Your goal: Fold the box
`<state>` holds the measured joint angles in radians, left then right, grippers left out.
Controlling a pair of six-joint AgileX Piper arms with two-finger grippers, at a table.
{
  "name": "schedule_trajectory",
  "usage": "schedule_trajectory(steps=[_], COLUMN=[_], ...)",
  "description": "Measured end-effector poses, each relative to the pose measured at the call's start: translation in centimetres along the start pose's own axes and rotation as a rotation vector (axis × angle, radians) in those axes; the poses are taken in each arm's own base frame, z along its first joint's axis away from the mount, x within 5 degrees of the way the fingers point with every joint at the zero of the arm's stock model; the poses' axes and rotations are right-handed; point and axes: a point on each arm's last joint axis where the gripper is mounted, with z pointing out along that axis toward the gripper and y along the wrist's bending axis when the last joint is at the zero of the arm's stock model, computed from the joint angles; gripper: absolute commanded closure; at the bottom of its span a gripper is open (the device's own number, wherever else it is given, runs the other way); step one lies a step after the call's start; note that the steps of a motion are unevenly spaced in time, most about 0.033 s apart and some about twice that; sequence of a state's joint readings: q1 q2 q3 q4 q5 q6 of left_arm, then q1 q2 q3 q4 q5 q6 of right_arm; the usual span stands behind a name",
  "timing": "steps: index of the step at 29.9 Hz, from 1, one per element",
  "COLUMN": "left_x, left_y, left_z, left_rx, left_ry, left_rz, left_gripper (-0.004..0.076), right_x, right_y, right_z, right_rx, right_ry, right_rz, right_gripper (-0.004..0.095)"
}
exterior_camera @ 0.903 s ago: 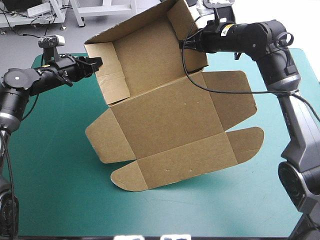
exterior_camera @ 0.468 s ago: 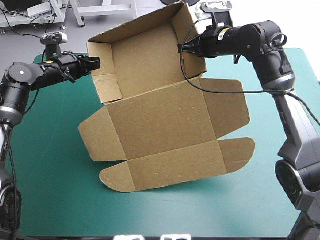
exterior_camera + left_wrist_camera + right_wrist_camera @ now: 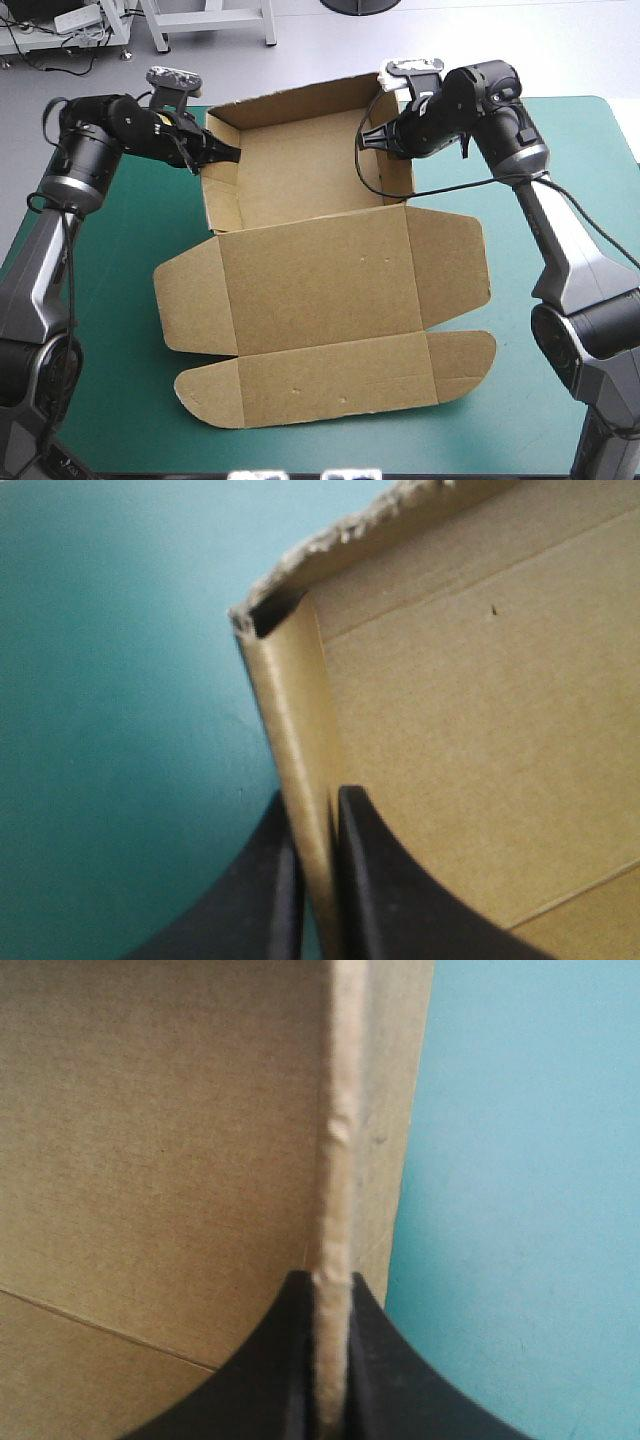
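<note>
You have the brown cardboard box (image 3: 320, 290) held up as an open tray, lid open above the teal-green table cover (image 3: 110, 400), with your left gripper (image 3: 228, 153) all but closed on the left wall between its jaws and your right gripper (image 3: 368, 140) pinching the right wall likewise.

Brown box (image 3: 320, 290) of cut board, half formed: open tray with walls raised at far side; lid panel flat toward near edge, side flaps and rounded front flap spread out. Held in the air over mid table (image 3: 120, 420), slightly skewed.
</note>
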<state>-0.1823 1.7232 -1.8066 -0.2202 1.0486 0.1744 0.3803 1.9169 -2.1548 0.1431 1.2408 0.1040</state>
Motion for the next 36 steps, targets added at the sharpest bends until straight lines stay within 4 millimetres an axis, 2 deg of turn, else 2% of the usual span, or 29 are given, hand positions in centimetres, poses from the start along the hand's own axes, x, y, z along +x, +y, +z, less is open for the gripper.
schedule_trajectory(steps=[7,15,19,27,36], left_x=[1.6,3.0,3.5,3.7,3.7], left_y=[-0.2,0.7,1.0,1.4,1.5], left_z=[4.1,8.0,9.6,11.1,11.5], left_rx=[-0.004,-0.028,-0.036,-0.043,-0.034], left_ry=[0.203,0.341,0.379,0.398,0.409], left_rz=[-0.044,-0.091,-0.106,-0.116,-0.084], left_gripper=[0.0729,0.0729,0.0729,0.0729,0.0706], right_x=[3.6,7.6,7.9,7.9,7.9], right_y=[-1.0,-1.7,-1.8,-1.9,-2.0], right_z=[5.1,10.3,10.9,11.8,12.1], right_rx=[0.010,-0.039,-0.053,-0.055,-0.059], right_ry=[0.190,0.242,0.221,0.204,0.202], right_rz=[0.046,0.098,0.098,0.075,0.025], right_gripper=[0.0927,0.0928,0.0928,0.0927,0.0908])
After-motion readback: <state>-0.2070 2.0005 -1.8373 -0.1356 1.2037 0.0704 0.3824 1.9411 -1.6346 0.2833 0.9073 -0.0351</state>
